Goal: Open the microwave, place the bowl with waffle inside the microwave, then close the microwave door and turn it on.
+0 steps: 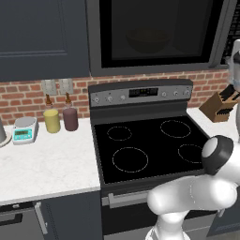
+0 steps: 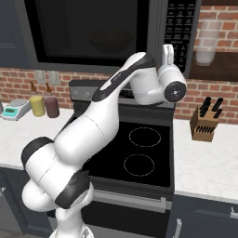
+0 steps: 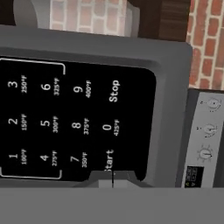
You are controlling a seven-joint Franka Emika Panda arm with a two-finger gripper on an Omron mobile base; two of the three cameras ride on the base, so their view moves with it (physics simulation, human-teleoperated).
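Right at the bottom of the hand view, the fingers (image 3: 112,178) are pressed together with nothing between them, and they sit directly against the lower edge of the "Start" key (image 3: 109,160) on the button panel (image 3: 78,120). That key lies straight ahead of the tips along the hand's own pointing line, so the coming move looks like a short push forward, with no sideways correction needed; "Stop" (image 3: 113,91) and the number keys lie off to either side of it. In the right base view the hand (image 2: 168,55) is raised against the panel at the right end of the microwave (image 2: 111,32). Beyond, the microwave door (image 1: 157,33) looks closed flush, and through its dark window a faint rounded shape reads as the bowl (image 1: 146,41) inside; the waffle is too dim to pick out. Judging by this, only switching on remains.
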